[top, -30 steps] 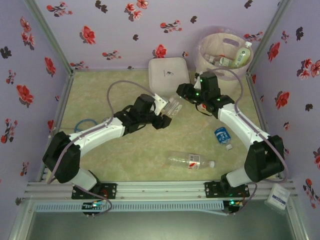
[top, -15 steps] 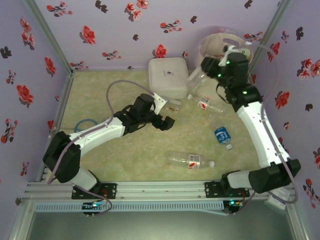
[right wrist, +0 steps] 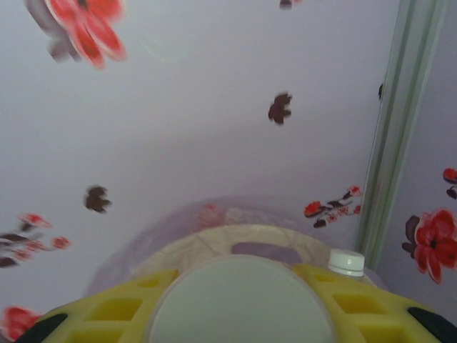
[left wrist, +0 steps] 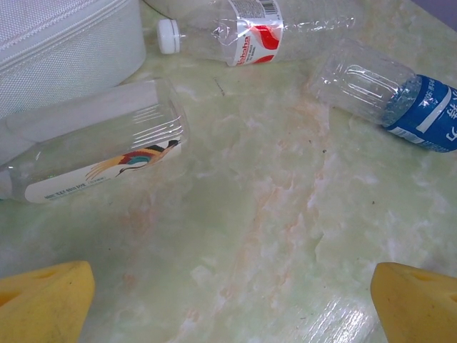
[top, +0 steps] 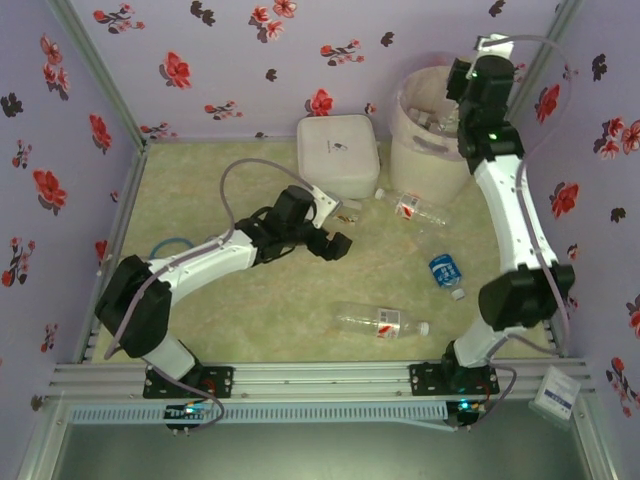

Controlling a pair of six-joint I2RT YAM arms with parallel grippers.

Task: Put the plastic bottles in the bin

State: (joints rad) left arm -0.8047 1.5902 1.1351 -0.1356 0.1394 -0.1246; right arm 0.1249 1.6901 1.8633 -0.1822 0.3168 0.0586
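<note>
Holding above the bin (top: 425, 165) at the table's far right corner, my right claw (right wrist: 243, 314) is clamped on a clear bottle (right wrist: 239, 289). I see the bottle end-on, its pale round end filling the gap between the yellow fingers. The bin's rim lies just beyond, and a white cap (right wrist: 348, 262) shows against that rim.

My left claw (left wrist: 230, 304) is spread wide with nothing between its fingers, low over the table (left wrist: 271, 236) near its middle. Ahead of it I note three items:
- a colour-labelled bottle (left wrist: 100, 153) on its side just beside the white box (left wrist: 57, 43), which sits at the far edge
- a red-labelled bottle (left wrist: 250, 32) lying between the box and the foot of the bin
- a blue-labelled bottle (left wrist: 400, 96) lying toward the right edge

One fourth loose bottle (top: 382, 321), also red-labelled, lies toward the near edge, right of centre, apart from both claws.
</note>
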